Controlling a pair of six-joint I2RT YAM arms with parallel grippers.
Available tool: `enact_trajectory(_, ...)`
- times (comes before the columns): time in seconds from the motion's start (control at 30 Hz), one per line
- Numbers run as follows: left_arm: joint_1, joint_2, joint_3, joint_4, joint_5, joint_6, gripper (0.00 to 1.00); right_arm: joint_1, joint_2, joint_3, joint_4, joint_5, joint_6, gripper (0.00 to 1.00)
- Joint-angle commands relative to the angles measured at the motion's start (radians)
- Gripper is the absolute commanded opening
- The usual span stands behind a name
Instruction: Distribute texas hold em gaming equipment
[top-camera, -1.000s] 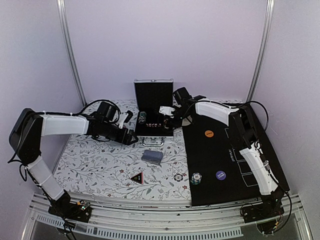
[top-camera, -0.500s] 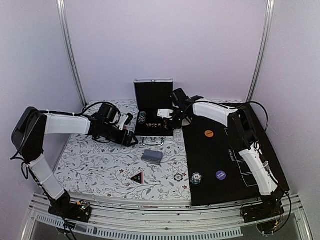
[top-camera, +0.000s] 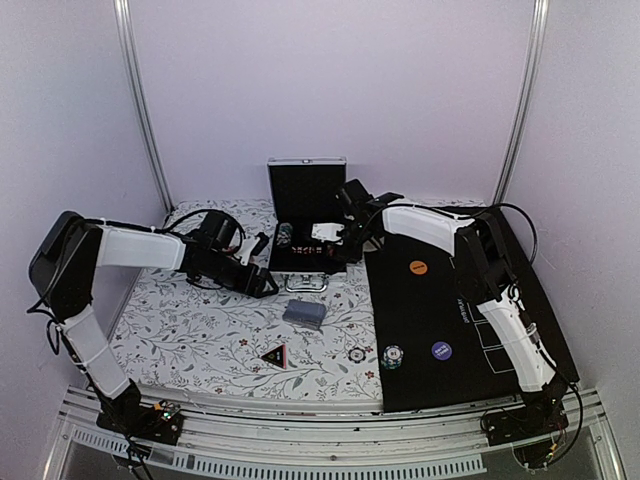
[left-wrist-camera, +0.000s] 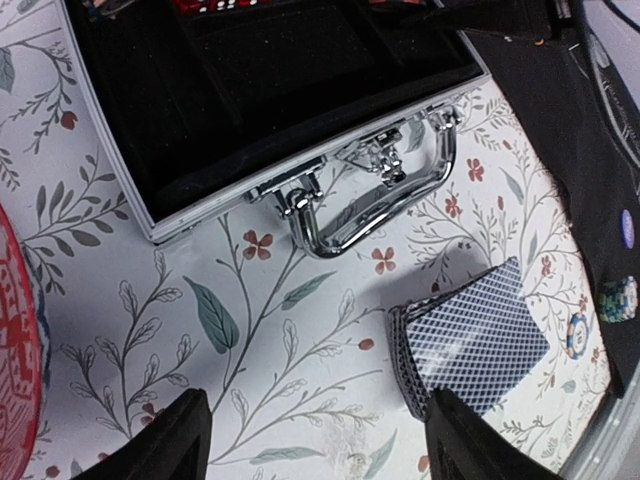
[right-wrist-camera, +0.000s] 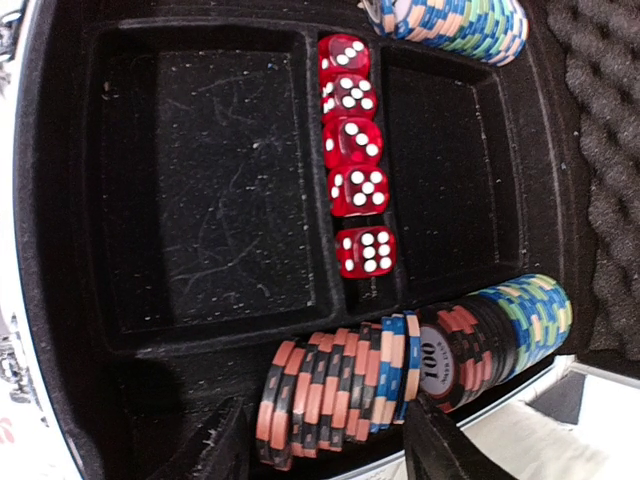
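Right wrist | right hand (right-wrist-camera: 330, 432) over poker chips (right-wrist-camera: 345, 385): grip unclear | left hand (left-wrist-camera: 318, 425) released

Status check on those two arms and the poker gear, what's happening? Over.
Left gripper open, empty, above floral cloth near card deck. Right gripper straddling chip row in case, grip unclear. Nothing blocking either.

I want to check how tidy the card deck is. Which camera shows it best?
The left wrist view: the card deck lies close and large on the floral cloth, patterned back and fanned edges clear. The top external view shows only a small grey-blue block. The right wrist view misses it.
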Motion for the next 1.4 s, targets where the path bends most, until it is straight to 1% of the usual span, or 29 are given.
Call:
enact_trajectory(0.0, 0.013, 0.016, 0.026, -0.013, 0.028, 0.008, 0.75, 0.016, -0.005, -0.022, 0.066, 0.031, -0.029, 0.58)
enact_trajectory(0.17, 0.012, 0.028, 0.03, -0.018, 0.036, 0.009, 0.75, 0.016, 0.016, -0.023, 0.085, 0.013, -0.041, 0.63)
enact_trajectory(0.33, 0.013, 0.03, 0.032, -0.023, 0.031, 0.012, 0.75, 0.016, 0.048, -0.017, 0.08, 0.005, -0.048, 0.64)
enact_trajectory(0.43, 0.013, 0.028, 0.032, -0.023, 0.034, 0.012, 0.75, 0.017, 0.059, -0.017, 0.069, 0.017, -0.047, 0.65)
enact_trajectory(0.57, 0.013, 0.033, 0.034, -0.025, 0.041, 0.012, 0.75, 0.02, 0.057, -0.017, 0.068, 0.038, -0.047, 0.7)
enact_trajectory(0.63, 0.013, 0.033, 0.035, -0.025, 0.043, 0.01, 0.75, 0.02, 0.057, -0.017, 0.066, 0.037, -0.053, 0.7)
enact_trajectory(0.67, 0.013, 0.033, 0.035, -0.026, 0.044, 0.011, 0.75, 0.02, 0.058, -0.017, 0.061, 0.035, -0.058, 0.68)
enact_trajectory(0.8, 0.013, 0.026, 0.035, -0.031, 0.035, 0.016, 0.75, 0.019, 0.068, -0.017, 0.011, 0.044, -0.068, 0.55)
enact_trajectory(0.83, 0.013, 0.024, 0.035, -0.033, 0.033, 0.017, 0.75, 0.02, 0.068, -0.017, -0.002, 0.055, -0.067, 0.53)
enact_trajectory(0.93, 0.013, 0.017, 0.034, -0.034, 0.029, 0.018, 0.76, 0.013, 0.065, -0.016, -0.032, 0.079, -0.06, 0.54)
enact_trajectory(1.0, 0.013, 0.018, 0.035, -0.034, 0.033, 0.018, 0.75, 0.01, 0.062, -0.017, -0.043, 0.083, -0.067, 0.5)
enact_trajectory(1.03, 0.013, 0.019, 0.036, -0.034, 0.033, 0.017, 0.75, 0.011, 0.064, -0.015, -0.047, 0.088, -0.075, 0.46)
enact_trajectory(1.13, 0.013, 0.022, 0.039, -0.038, 0.031, 0.018, 0.75, 0.017, 0.066, -0.015, -0.052, 0.113, -0.082, 0.18)
enact_trajectory(1.17, 0.013, 0.022, 0.039, -0.041, 0.029, 0.019, 0.75, 0.018, 0.066, -0.017, -0.051, 0.124, -0.081, 0.14)
enact_trajectory(1.3, 0.013, 0.021, 0.042, -0.047, 0.026, 0.022, 0.75, 0.026, 0.059, -0.021, -0.034, 0.163, -0.081, 0.13)
enact_trajectory(1.33, 0.013, 0.02, 0.043, -0.047, 0.026, 0.022, 0.75, 0.03, 0.054, -0.021, -0.034, 0.163, -0.085, 0.1)
enact_trajectory(1.37, 0.013, 0.02, 0.044, -0.049, 0.026, 0.022, 0.75, 0.032, 0.047, -0.02, -0.033, 0.16, -0.089, 0.04)
